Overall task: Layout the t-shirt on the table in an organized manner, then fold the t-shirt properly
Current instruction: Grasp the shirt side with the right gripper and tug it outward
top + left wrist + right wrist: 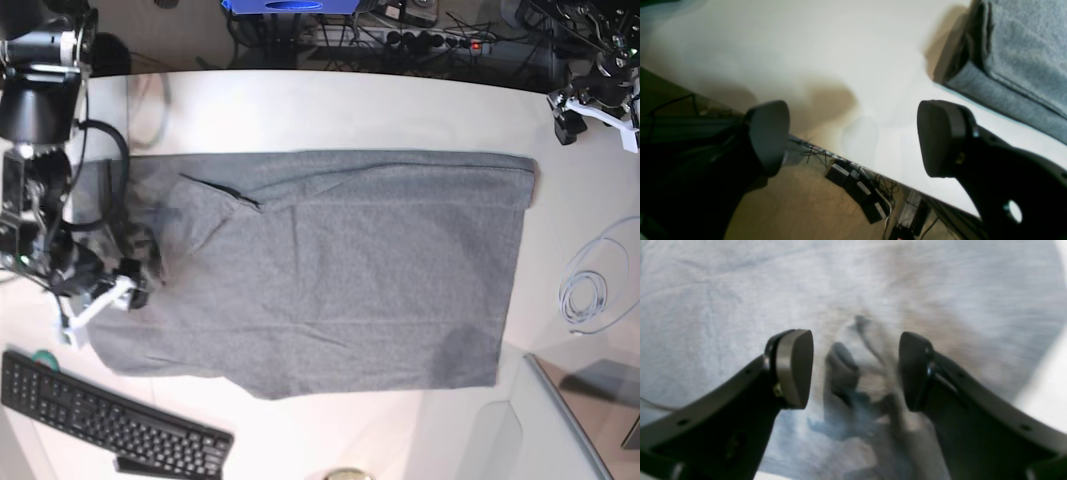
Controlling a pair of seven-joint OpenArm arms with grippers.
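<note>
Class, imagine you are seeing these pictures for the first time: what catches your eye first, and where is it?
The grey t-shirt spread wide across the middle of the white table. Next, the right hand, open over the shirt's left end in the base view, and a black keyboard at the near left corner.

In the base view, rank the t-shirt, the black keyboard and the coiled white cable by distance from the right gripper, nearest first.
1. The t-shirt: directly under the right gripper, which sits at its left end.
2. The black keyboard: just below the gripper, at the table's bottom-left corner.
3. The coiled white cable: far across, at the right edge.
</note>
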